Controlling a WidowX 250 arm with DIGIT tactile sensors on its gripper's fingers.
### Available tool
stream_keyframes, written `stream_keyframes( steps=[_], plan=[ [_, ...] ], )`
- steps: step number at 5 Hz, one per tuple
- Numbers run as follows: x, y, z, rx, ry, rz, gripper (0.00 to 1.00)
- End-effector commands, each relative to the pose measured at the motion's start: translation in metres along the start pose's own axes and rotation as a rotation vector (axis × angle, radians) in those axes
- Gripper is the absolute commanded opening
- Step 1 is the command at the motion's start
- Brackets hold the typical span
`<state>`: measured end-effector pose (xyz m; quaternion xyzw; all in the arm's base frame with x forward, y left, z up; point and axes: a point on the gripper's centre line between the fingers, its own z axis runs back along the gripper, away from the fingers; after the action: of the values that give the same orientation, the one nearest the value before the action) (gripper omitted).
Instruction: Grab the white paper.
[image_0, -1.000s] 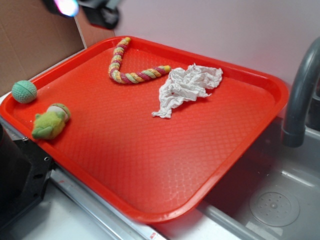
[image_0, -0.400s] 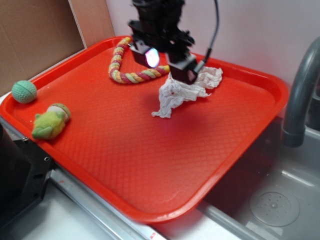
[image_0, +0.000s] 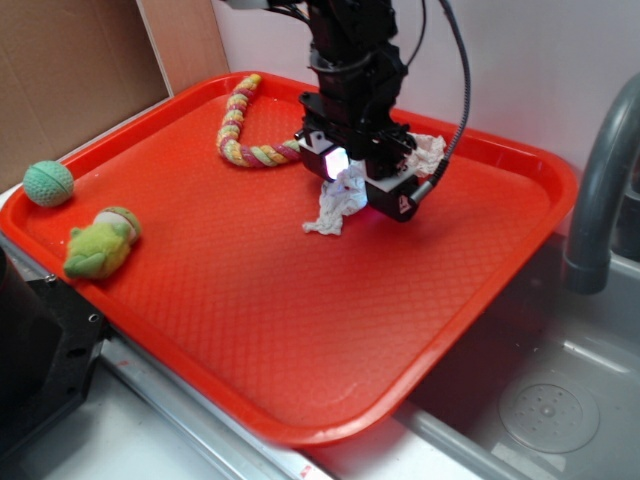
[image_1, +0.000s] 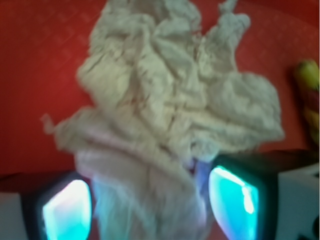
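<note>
Paper (image_0: 336, 200) mid-tray (image_0: 300, 330), rope toy (image_0: 245, 140) behind-left, ball (image_0: 48, 183) and plush (image_0: 100, 242) far left, faucet (image_0: 600, 190) right.

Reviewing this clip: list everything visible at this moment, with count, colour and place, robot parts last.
tray: one, red, resting over the sink edge, holding all the items.
white paper: one, white, crumpled, far middle of the tray, between the gripper's fingers.
rope toy: one, pink-yellow-green, far left part of the tray, beside the paper.
ball: one, green, on the tray's left rim.
plush toy: one, yellow-green, near left of the tray.
faucet: one, grey, right of the tray.
sink: one, metal, lower right.
gripper: one, black, open, lowered around the paper.
</note>
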<state>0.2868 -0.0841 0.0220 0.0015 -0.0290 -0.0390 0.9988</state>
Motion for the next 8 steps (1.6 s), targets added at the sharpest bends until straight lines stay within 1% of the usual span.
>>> stream_keyframes(
  steps=[1, 3, 4, 5, 6, 7, 8],
  plan=[
    [0.009, -0.01, 0.013, 0.012, -0.04, 0.047, 0.0],
    [0.007, -0.01, 0.018, 0.039, 0.0, 0.066, 0.0],
    [-0.018, 0.01, 0.058, 0.095, 0.023, 0.075, 0.0],
    [-0.027, 0.059, 0.107, 0.085, -0.064, 0.124, 0.0],
    [-0.06, 0.076, 0.158, 0.117, -0.062, 0.219, 0.0],
    [-0.092, 0.079, 0.177, 0.086, -0.063, 0.222, 0.0],
    [-0.116, 0.08, 0.197, 0.049, -0.079, 0.208, 0.0]
  ],
)
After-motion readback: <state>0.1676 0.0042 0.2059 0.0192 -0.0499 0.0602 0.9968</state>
